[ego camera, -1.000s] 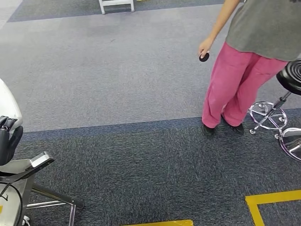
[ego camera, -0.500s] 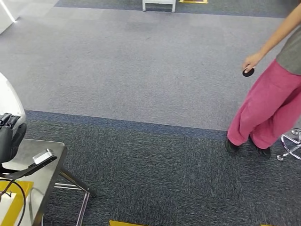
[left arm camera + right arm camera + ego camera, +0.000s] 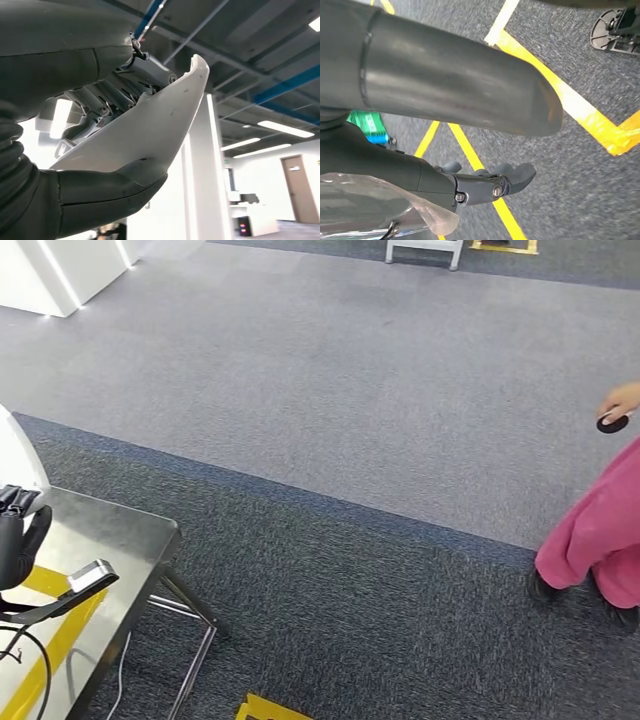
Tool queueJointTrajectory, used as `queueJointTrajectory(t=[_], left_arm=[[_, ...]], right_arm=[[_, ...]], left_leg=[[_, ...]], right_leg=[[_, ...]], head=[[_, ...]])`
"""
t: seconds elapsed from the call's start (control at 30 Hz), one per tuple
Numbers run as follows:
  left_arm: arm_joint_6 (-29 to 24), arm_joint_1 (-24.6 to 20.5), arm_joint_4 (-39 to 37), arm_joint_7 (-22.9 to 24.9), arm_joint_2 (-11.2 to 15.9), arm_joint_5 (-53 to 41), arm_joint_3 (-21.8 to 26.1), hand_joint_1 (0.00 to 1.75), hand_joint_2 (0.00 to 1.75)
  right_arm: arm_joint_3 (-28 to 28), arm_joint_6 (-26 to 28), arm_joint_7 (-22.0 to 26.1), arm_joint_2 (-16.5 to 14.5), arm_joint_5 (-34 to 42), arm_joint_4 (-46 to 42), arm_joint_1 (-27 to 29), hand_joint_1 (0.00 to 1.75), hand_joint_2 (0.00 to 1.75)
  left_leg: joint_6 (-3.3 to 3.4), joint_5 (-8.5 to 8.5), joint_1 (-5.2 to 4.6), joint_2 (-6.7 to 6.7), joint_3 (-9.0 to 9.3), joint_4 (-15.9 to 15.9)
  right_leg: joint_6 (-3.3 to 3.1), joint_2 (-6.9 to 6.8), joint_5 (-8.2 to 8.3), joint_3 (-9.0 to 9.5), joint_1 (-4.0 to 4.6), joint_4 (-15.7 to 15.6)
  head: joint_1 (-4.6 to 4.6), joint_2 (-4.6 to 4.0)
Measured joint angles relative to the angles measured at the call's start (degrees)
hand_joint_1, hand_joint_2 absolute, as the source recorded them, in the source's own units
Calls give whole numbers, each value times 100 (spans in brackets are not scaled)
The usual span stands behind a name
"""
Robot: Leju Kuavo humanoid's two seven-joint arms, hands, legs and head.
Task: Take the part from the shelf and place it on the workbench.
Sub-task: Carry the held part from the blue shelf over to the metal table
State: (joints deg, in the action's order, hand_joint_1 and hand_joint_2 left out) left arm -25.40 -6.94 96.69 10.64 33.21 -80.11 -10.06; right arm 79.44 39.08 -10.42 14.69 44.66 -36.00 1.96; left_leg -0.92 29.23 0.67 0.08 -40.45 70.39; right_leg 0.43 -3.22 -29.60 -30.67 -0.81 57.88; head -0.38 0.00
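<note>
A white curved part (image 3: 151, 125) sits in my left hand (image 3: 98, 192), thumb under it and fingers (image 3: 94, 100) over its upper face. In the head view that part (image 3: 13, 455) and my left hand (image 3: 16, 540) are at the far left edge, over the near corner of the steel workbench (image 3: 121, 530), which has yellow tape on its top. My right hand (image 3: 444, 90) hangs over dark carpet with its fingers (image 3: 497, 182) apart from the thumb and nothing held.
A person in pink trousers (image 3: 596, 540) stands at the right edge, holding a small black disc (image 3: 613, 423). Yellow tape (image 3: 264, 708) marks the carpet near me. A white frame (image 3: 423, 250) and a white lit structure (image 3: 53, 270) stand far back.
The whole view has swung: the workbench has come further into the lower left and the person has slid to the right edge. My left hand still holds the white part.
</note>
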Motion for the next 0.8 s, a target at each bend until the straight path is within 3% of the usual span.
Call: queueJointTrajectory(t=[0.07, 0.13, 0.2, 0.23, 0.3, 0.37, 0.4, 0.43, 0.47, 0.5, 0.57, 0.6, 0.67, 0.73, 0.8], left_arm=[[7, -7, -4, 1, 7, -10, 5, 175, 175], [10, -21, -6, 2, 13, -19, 8, 175, 175], [10, -26, -8, 2, 19, -21, 10, 175, 175], [10, -23, -8, 2, 25, -23, 13, 175, 175], [10, -42, -9, 2, 37, -28, 15, 175, 175], [11, -64, -13, 2, 30, -33, 4, 175, 175], [14, -66, -17, 2, 19, -36, -6, 175, 175], [16, -66, -23, 2, 9, -37, -15, 175, 175], [19, -67, -31, 2, 3, -40, -21, 175, 175], [21, -69, -37, 2, -2, -43, -24, 175, 175], [23, -84, -46, 2, -3, -50, -25, 175, 175], [25, -101, -51, 2, -3, -51, -28, 175, 175], [30, -133, -60, 2, 3, -54, -35, 175, 175], [33, -144, -70, 2, 23, -54, -37, 175, 175], [33, -168, -79, 2, 54, -54, -33, 175, 175]], right_arm=[[-14, 0, -20, 1, -27, -26, 2, 0, 0], [-30, 0, -29, 4, -44, -45, 0, 0, 0], [-38, 0, -36, 7, -50, -54, -7, 0, 0], [-44, 0, -39, 12, -52, -56, -11, 0, 0], [-64, 0, -47, 19, -65, -75, -15, 0, 0], [-83, 0, -68, 24, -90, -99, -5, 0, 0], [-88, 0, -86, 28, -103, -106, 2, 0, 0], [-90, 0, -101, 33, -119, -110, 12, 0, 0], [-92, 0, -112, 40, -137, -115, 21, 0, 0], [-96, 0, -121, 49, -159, -124, 28, 0, 0], [-108, 0, -126, 63, -204, -142, 32, 0, 0], [-115, 0, -132, 68, -222, -153, 30, 0, 0], [-123, 0, -143, 76, -244, -178, 27, 0, 0], [-129, 0, -154, 86, -256, -209, 24, 0, 0], [-133, 0, -158, 94, -263, -233, 24, 0, 0]], left_leg=[[45, -307, -56, 274, 390, -772], [105, -342, -124, 462, 546, -1115], [163, -330, -137, 356, 534, -1141], [192, -335, -123, 286, 546, -1161], [262, -353, -82, 154, 576, -1205], [307, -354, -64, 22, 583, -1212], [315, -351, -65, -54, 584, -1210], [317, -348, -65, -134, 588, -1209], [316, -345, -64, -218, 594, -1206], [309, -341, -60, -301, 603, -1204], [276, -322, -53, -453, 612, -1189], [252, -313, -51, -520, 603, -1173], [182, -323, -34, -653, 568, -1164], [111, -333, -14, -713, 545, -1163], [49, -192, -30, -455, 451, -945]], right_leg=[[34, -139, -52, 63, 18, -3], [88, -264, -95, 99, 51, -12], [147, -402, -130, 146, 68, -39], [180, -376, -163, 159, 64, -30], [223, -77, -354, 31, 47, 273], [231, 251, -680, -372, 29, 1026], [234, 299, -792, -599, 28, 1401], [235, 313, -804, -764, 28, 1624], [233, 321, -695, -833, 27, 1630], [227, 344, -477, -786, 23, 1397], [209, 562, -23, -499, -1, 600], [198, 688, 95, -362, -16, 285], [161, 803, 108, -235, -16, 60], [101, 667, 124, -189, -12, 29], [34, 520, 129, -147, -29, -9]], head=[[-3, 0], [-3, 0], [-2, 0], [1, 0], [24, 0], [48, 0], [54, 0], [52, 0], [54, 0], [54, 0], [58, 0], [52, 0], [48, 0], [48, 0], [7, 0]])
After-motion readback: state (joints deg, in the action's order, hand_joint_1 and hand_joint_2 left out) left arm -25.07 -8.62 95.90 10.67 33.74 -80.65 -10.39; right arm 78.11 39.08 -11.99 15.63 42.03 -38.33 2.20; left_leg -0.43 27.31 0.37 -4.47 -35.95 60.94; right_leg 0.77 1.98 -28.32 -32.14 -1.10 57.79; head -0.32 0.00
